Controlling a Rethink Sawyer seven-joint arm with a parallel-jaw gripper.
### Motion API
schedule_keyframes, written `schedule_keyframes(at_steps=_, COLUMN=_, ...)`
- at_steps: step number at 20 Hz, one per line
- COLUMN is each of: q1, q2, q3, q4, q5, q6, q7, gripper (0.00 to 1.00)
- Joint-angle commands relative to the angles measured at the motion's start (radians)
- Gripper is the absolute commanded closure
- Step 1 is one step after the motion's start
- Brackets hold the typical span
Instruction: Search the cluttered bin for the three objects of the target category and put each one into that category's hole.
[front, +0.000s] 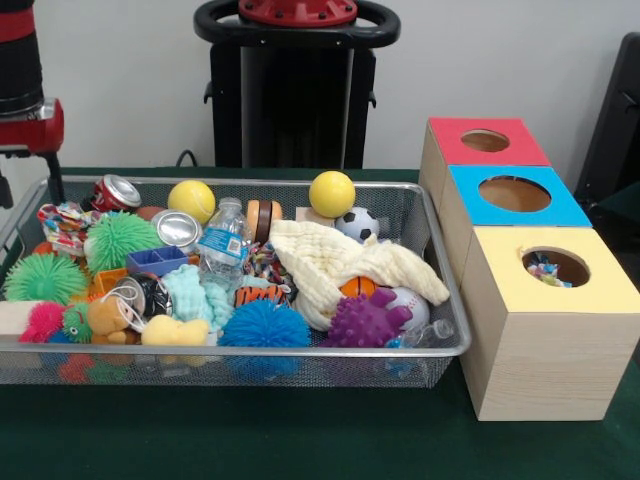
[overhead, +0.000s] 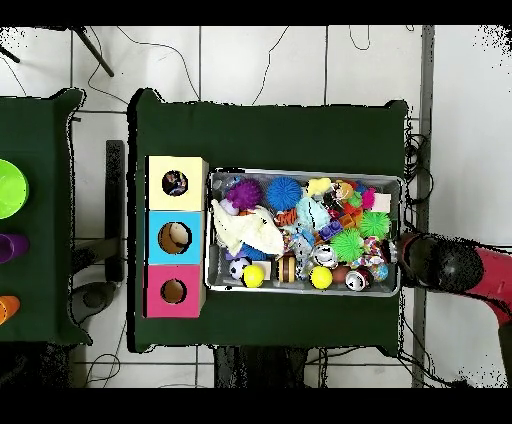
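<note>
A wire-mesh bin (front: 445, 345) (overhead: 306, 290) holds a jumble of toys. Among them are two yellow balls (front: 191, 200) (front: 332, 193), a small soccer ball (front: 357, 224), a baseball (front: 410, 305), a blue spiky ball (front: 264, 325) and a purple spiky toy (front: 365, 322). A cream cloth (front: 340, 265) (overhead: 248, 232) drapes over the right part. Beside the bin stand three wooden boxes with holes, topped red (front: 450, 150), blue (front: 470, 205) and yellow (front: 505, 275). Something colourful lies inside the yellow hole (front: 548, 268). My gripper (front: 35, 130) (overhead: 420, 258) hangs over the bin's end.
The bin also holds a water bottle (front: 222, 243), a red soda can (front: 115, 192), a silver can (front: 177, 228) and two green spiky balls (front: 120, 238) (front: 45, 277). In the overhead view a second table at the left carries a green bowl (overhead: 8, 187).
</note>
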Motion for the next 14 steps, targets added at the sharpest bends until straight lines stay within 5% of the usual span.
schedule_keyframes(at_steps=1, q1=-0.033, q2=0.074, q3=0.052, q4=0.066, q5=-0.076, q6=-0.065, q7=-0.192, gripper=0.0)
schedule_keyframes(at_steps=14, q1=-0.066, q2=0.112, q3=0.056, q4=0.062, q5=-0.105, q6=-0.071, q7=-0.174, gripper=0.0)
